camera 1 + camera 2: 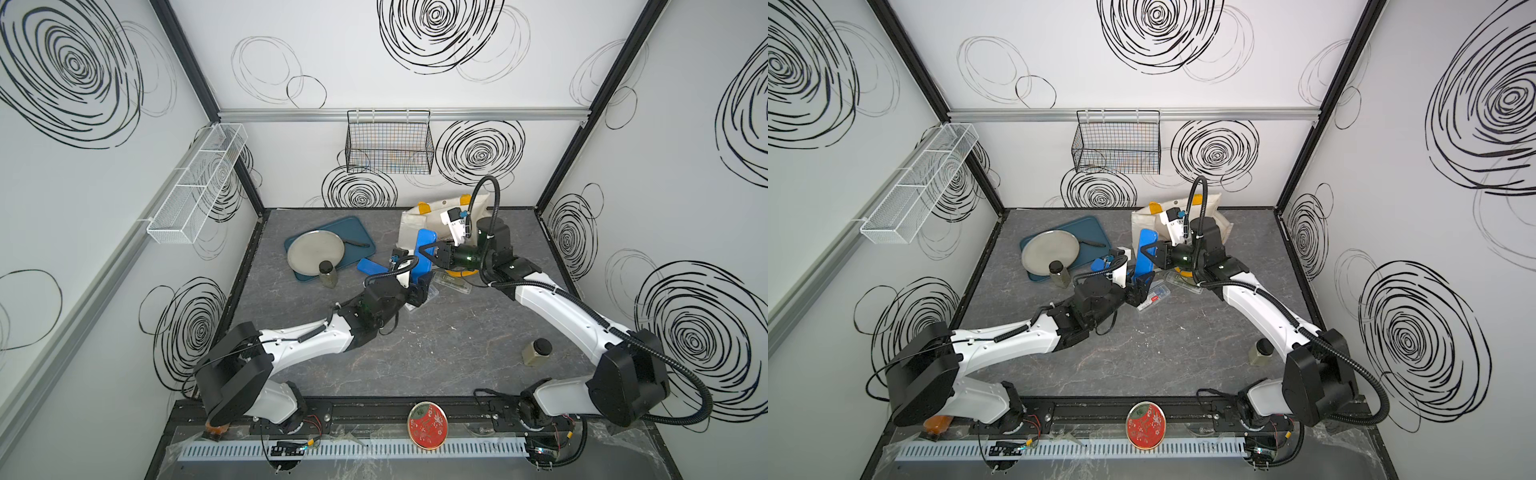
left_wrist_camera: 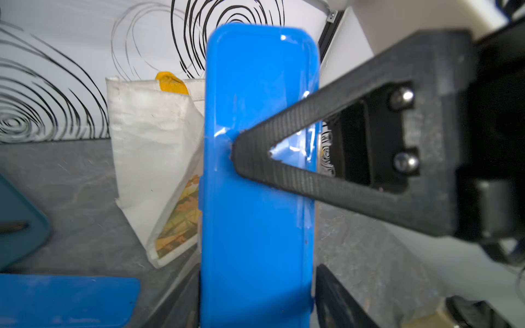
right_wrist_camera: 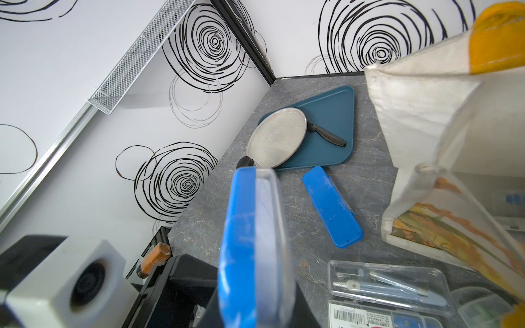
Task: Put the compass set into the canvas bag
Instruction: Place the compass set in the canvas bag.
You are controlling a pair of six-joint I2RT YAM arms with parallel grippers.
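The right tool [image 1: 424, 251] is clenched on the compass set [image 1: 425, 245], a blue case with a clear face. It holds the case upright above the bench [image 1: 415, 357], towards the far edge and a little right of the middle. In the left wrist view one black finger [image 2: 284, 136] presses its tip flat against the blue side of the case [image 2: 255, 213]. In the right wrist view the case [image 3: 244, 241] shows edge-on, blue on one side and clear on the other.

The left tool [image 1: 419, 293] sits at the lower end of the case. Its fingers [image 2: 338, 298] flank the case, but the blur there hides whether they press on it or stand off, so I cannot tell if it grips.

The canvas bag [image 1: 411, 228] stands at the far edge of the bench against the back wall, with a yellow handle [image 2: 170, 82] at its top. The printed picture is low on its front. The case is outside the bag, just beside its left side.

A second blue case part [image 3: 332, 207] lies flat on the bench, left of the held case in both top views. A clear plastic box [image 3: 389, 284] with a drawing compass in it lies near the foot of the bag.
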